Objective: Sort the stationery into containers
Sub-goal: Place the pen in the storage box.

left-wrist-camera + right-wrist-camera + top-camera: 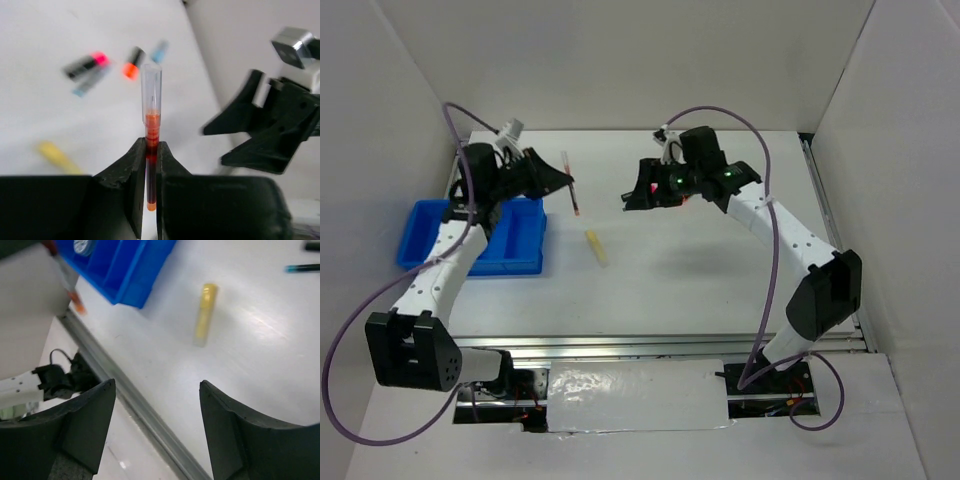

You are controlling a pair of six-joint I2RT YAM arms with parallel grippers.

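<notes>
My left gripper (pixel 150 150) is shut on a thin red pen (pixel 151 125) with a clear cap, held above the table near the back. From above, the pen (pixel 571 186) crosses the left gripper (pixel 564 181), just right of the bright blue tray (pixel 420 225). My right gripper (pixel 156 385) hangs open with nothing between its fingers, high over the table's middle (pixel 630 198). A pale yellow marker (pixel 596 247) lies between the arms. Pink (pixel 87 64), orange-black (pixel 133 64) and light blue (pixel 159 50) markers lie beyond the pen.
The tray (pixel 125 270) holds a round roll (pixel 82 246). A dark pen with a teal end (pixel 302 268) lies beyond the yellow marker (pixel 205 315). A metal rail (pixel 125 400) runs along the table's near edge. White walls enclose the table.
</notes>
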